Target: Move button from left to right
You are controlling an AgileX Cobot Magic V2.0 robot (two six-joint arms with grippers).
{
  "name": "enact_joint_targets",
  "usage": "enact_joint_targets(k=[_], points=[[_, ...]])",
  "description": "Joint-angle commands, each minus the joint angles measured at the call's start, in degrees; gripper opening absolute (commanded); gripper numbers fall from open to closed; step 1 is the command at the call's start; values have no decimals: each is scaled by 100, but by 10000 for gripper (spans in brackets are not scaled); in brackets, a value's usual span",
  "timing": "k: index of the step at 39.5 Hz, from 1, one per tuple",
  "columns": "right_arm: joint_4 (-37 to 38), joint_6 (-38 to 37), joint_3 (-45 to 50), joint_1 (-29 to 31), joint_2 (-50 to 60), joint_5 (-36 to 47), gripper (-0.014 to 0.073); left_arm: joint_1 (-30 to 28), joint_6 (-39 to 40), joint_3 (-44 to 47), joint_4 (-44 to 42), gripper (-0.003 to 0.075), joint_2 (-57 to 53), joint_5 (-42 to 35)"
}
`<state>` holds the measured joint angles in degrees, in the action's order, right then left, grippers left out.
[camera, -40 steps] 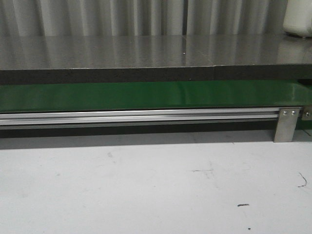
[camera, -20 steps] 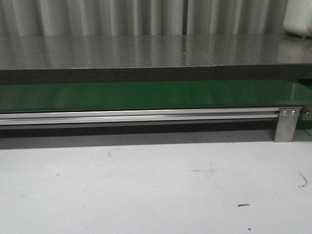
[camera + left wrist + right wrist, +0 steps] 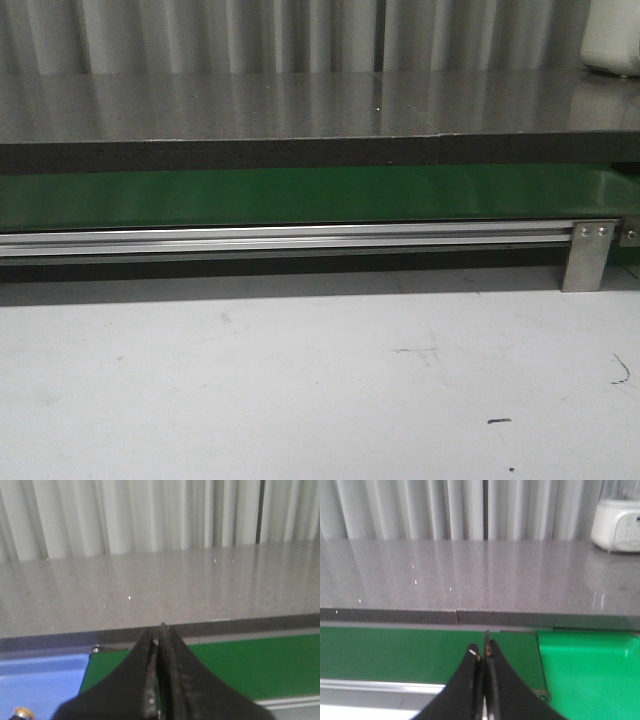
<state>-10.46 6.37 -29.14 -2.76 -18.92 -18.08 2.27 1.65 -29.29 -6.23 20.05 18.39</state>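
In the left wrist view a small round orange-yellow cap (image 3: pixel 22 713) shows at the picture's edge, on a blue surface (image 3: pixel 40 680) beside the end of the green belt (image 3: pixel 260 670). It looks like the button, mostly cut off. My left gripper (image 3: pixel 161 630) is shut and empty, over the belt's end. My right gripper (image 3: pixel 483 650) is shut and empty, over the belt (image 3: pixel 395 652) near its other end. Neither gripper nor the button shows in the front view, where the belt (image 3: pixel 300 195) runs across.
An aluminium rail (image 3: pixel 280 240) with a bracket (image 3: pixel 588 255) fronts the belt. A grey counter (image 3: pixel 300 105) lies behind it. A bright green bin (image 3: pixel 590 670) sits past the belt's right end. A white appliance (image 3: pixel 617 525) stands on the counter at far right.
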Motion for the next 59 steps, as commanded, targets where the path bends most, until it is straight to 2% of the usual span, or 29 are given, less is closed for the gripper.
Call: enact_joint_targets(k=[1,5,8,10,12,14,15,17,18,21,28,33,39,48,53,59], points=[[-33,16,-234,-13,-414,312,-67,38,15,-309,-26,-21,411,-259],[-33,16,-234,-13,-516,257,-67,38,15,-297,-26,-6,485,-292],[-33,16,-234,-13,-516,274,-11,38,15,-288,-26,121,485,-279],[-28,21,-234,-13,-516,285,81,38,15,-288,-26,271,485,-253],[-22,22,-234,-13,-516,286,247,38,27,-288,29,479,485,-228],[-22,22,-234,-13,-516,286,422,38,27,-288,68,643,485,-218],[-22,22,-234,-13,-516,286,513,38,27,-288,68,699,485,-215],[-22,22,-234,-13,-516,294,637,38,27,-288,80,680,485,-206],[-22,22,-234,-13,-516,294,670,38,27,-288,80,665,485,-206],[-22,22,-234,-13,-516,299,643,38,27,-288,80,635,485,-206],[-22,22,-234,-13,-516,278,644,38,38,-288,263,584,513,-182],[-22,22,-234,-13,-516,278,644,38,49,-299,263,577,866,-55],[-22,22,-234,-13,-516,278,644,38,234,-557,288,577,1904,-202],[-22,22,-234,-13,-516,278,644,0,376,-1627,288,577,3763,239],[-22,22,-234,-13,-516,278,644,-382,376,-2438,288,577,4609,588],[-22,22,-234,-13,-516,278,644,-1255,278,-3551,278,577,5470,1338]])
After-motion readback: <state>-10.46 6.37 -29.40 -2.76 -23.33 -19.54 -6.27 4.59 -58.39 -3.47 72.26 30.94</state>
